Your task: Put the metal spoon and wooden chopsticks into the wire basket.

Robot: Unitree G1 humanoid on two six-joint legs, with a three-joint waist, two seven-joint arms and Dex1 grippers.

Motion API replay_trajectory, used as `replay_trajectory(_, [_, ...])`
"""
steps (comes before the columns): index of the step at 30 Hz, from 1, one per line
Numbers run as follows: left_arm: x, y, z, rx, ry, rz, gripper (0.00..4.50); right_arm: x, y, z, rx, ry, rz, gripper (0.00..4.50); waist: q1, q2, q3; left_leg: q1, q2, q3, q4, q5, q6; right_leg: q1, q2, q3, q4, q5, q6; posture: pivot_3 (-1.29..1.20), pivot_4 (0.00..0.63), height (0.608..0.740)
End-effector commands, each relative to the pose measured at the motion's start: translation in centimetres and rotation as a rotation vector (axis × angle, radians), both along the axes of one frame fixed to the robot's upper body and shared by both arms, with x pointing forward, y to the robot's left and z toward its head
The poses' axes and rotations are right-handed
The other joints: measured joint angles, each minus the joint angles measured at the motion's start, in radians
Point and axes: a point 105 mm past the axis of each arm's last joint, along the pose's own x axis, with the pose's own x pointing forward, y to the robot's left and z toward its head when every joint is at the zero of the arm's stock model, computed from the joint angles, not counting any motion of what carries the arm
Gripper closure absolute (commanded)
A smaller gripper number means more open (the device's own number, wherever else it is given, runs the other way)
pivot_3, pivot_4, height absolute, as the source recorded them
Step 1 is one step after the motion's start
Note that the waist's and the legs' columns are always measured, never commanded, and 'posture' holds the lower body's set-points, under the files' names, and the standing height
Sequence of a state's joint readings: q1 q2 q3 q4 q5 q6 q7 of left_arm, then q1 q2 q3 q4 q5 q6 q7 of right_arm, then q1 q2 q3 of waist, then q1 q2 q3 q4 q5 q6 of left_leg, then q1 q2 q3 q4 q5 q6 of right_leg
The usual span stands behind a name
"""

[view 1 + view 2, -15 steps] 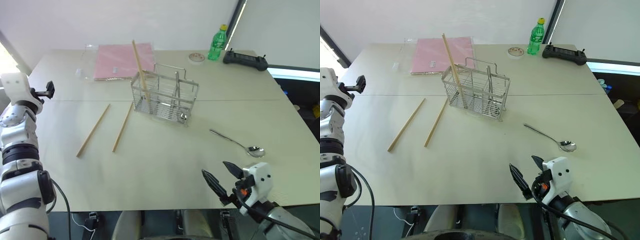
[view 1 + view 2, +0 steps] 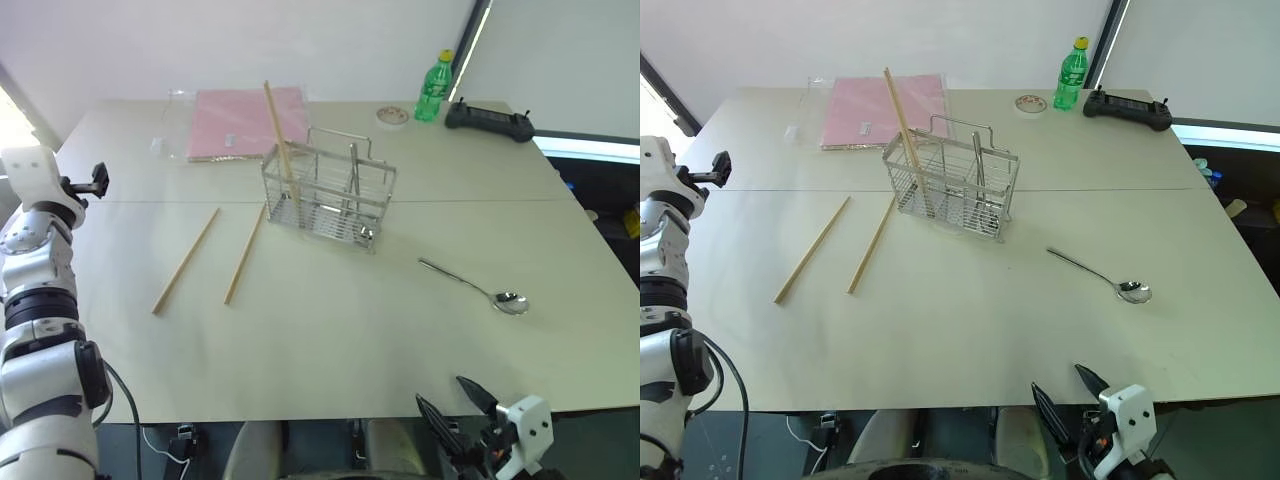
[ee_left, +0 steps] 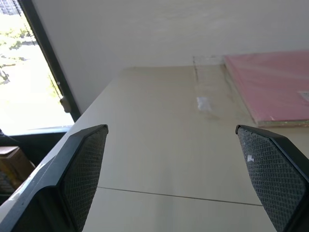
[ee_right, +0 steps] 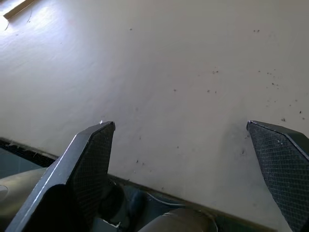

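Here the metal spoon [image 2: 478,286] lies bare on the table right of centre, handle running up-left toward the wire basket [image 2: 328,196]; the right gripper [image 2: 455,414], jaws wide and empty, sits directly below it, nearer than the left.

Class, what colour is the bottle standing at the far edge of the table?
The bottle is green with a yellow cap, clearest in the left eye view.

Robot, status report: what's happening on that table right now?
Both tools open, empty. One chopstick stands in basket; two chopsticks and spoon lie on table. Nothing in the way.
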State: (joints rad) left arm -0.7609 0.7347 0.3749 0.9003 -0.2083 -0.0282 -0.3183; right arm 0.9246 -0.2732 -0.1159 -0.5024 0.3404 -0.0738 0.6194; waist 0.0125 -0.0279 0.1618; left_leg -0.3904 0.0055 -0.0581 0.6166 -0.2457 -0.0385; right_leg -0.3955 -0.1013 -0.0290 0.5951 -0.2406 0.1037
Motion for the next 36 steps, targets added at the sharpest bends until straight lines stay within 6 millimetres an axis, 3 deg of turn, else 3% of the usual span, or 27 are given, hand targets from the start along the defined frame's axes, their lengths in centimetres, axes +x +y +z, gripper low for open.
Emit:
replay_trajectory(1, [-0.1,0.2,2.6,0.013,-0.08,-0.009,0.0,-0.7,0.0,-0.6,-0.008,-0.016,0.007,0.02,0.0,0.0,0.0,0.0,0.0,0.0,0.0,0.0,0.0,0.0,0.0,0.0,0.0,0.0,-0.001,0.0,0.15,0.721])
replay_trajectory(3, [-0.1,0.1,2.6,0.02,-0.072,-0.009,0.0,-1.1,0.0,-1.1,-0.01,-0.018,0.008,0.02,0.0,-0.001,-0.001,0.0,0.0,0.0,-0.001,0.0,0.0,0.0,0.0,0.0,0.0,0.001,-0.001,0.0,0.15,0.721])
replay_trajectory(14, [0.4,-0.7,3.5,-0.036,-0.063,-0.077,0.0,1.6,-0.4,0.3,-0.048,-0.049,0.034,0.02,0.0,-0.002,-0.002,0.001,0.001,0.001,0.0,0.001,0.001,0.0,0.0,-0.001,0.001,0.001,-0.002,0.0,0.15,0.721])
replay_trajectory(17, [0.4,-2.4,4.6,-0.054,-0.092,-0.208,0.0,2.3,-1.2,1.0,-0.082,-0.07,0.037,0.02,0.0,-0.003,-0.002,0.001,-0.001,0.002,0.0,0.002,0.001,0.0,0.0,-0.001,0.001,0.001,-0.002,0.0,0.15,0.721])
replay_trajectory(20, [0.1,-5.9,6.8,-0.11,-0.106,-0.448,0.0,3.5,-2.7,2.8,-0.137,-0.116,0.063,0.02,0.001,-0.004,-0.002,0.0,-0.001,0.002,0.0,0.003,0.0,0.0,0.0,-0.001,0.001,0.002,-0.003,0.0,0.15,0.721])
replay_trajectory(21, [-0.4,-7.9,7.2,-0.109,-0.084,-0.581,0.0,4.8,-3.7,3.8,-0.168,-0.133,0.08,0.02,0.001,-0.004,-0.002,0.0,-0.001,0.002,0.001,0.003,0.0,0.0,0.0,-0.001,0.001,0.002,-0.003,0.0,0.15,0.721])
replay_trajectory(25, [-4.7,-16.8,7.9,-0.059,0.091,-1.098,0.0,9.8,-8.0,8.0,-0.314,-0.143,0.191,0.02,-0.012,0.003,0.002,0.0,-0.001,0.008,0.007,0.003,-0.001,0.002,-0.002,0.0,0.001,0.004,-0.005,0.0,0.15,0.721])
replay_trajectory(27, [-7.6,-20.5,7.0,0.027,0.191,-1.312,0.0,11.9,-9.4,9.3,-0.347,-0.132,0.212,0.02,-0.01,0.004,0.002,0.002,-0.001,0.008,0.01,0.003,0.0,0.004,-0.001,0.0,0.001,0.004,-0.006,0.0,0.15,0.721])
replay_trajectory(32, [-12.1,-24.2,4.6,0.165,0.345,-1.571,0.0,14.1,-10.1,11.1,-0.432,-0.08,0.316,0.02,0.002,0.008,0.004,0.002,0.003,0.005,0.009,0.002,0.002,0.004,0.005,0.0,0.003,0.003,-0.007,0.0,0.15,0.721])
replay_trajectory(36, [-13.2,-25.9,4.3,0.186,0.354,-1.665,0.0,15.1,-10.0,11.5,-0.459,-0.004,0.39,0.02,-0.001,0.01,0.005,0.0,0.003,0.004,0.01,0.002,0.003,0.003,0.007,0.0,0.003,0.003,-0.007,0.0,0.15,0.721])
